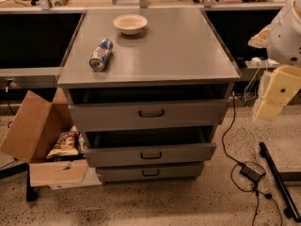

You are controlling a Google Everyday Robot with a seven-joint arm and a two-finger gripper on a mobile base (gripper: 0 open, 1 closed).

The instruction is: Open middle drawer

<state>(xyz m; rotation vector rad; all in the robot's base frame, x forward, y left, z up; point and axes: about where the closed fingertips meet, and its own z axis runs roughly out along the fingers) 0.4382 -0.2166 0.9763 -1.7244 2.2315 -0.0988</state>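
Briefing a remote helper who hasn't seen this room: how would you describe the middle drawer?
Find the grey cabinet with a bowl and a can on top; the end effector hangs off to its right. The middle drawer is the second of three fronts down, partly pulled out. It is shorter than the front above and taller than the slim one below.

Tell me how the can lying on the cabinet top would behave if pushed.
The blue, red and white metal can lies on its side on the flat grey cabinet top, so a sideways push would probably roll it, perhaps off the edge. It looks small, likely light. The cream gripper hangs at the right, away from the cabinet.
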